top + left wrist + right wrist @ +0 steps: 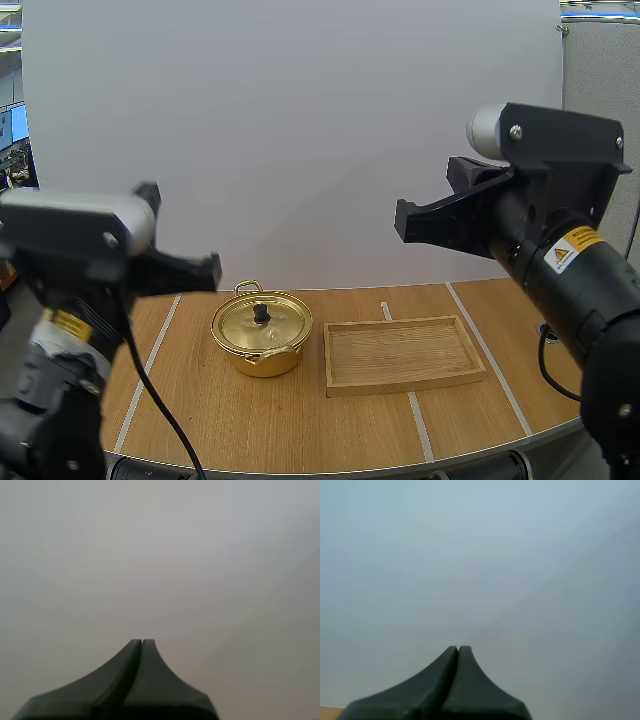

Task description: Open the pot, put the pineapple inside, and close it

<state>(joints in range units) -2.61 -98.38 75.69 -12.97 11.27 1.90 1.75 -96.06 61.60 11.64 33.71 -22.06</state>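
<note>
Starting with the pot [262, 335], you find it standing on the table [300, 430] toward your left side, just beside a wooden tray [402, 354] that lies to its right. The lid [285, 322] is seated on it, with a small dark knob [261, 314] at the centre. Both arms hang high over the table, well apart from the pot. Your left gripper [142, 642] is clenched on nothing, its fingers pressed together into one dark wedge, and your right gripper [458, 649] is closed the same way, empty. The pot looks like thin, polished, gold-coloured metal, so judge it stiff, fairly light and slippery; the lid is probably lighter and could slide or clatter if nudged sideways. The knob seems the sensible place to take hold: pinch across it from straight above and lift vertically, since the shiny dome offers the fingers nothing. A light pot may shift if the lid sticks, so lift slowly.
</note>
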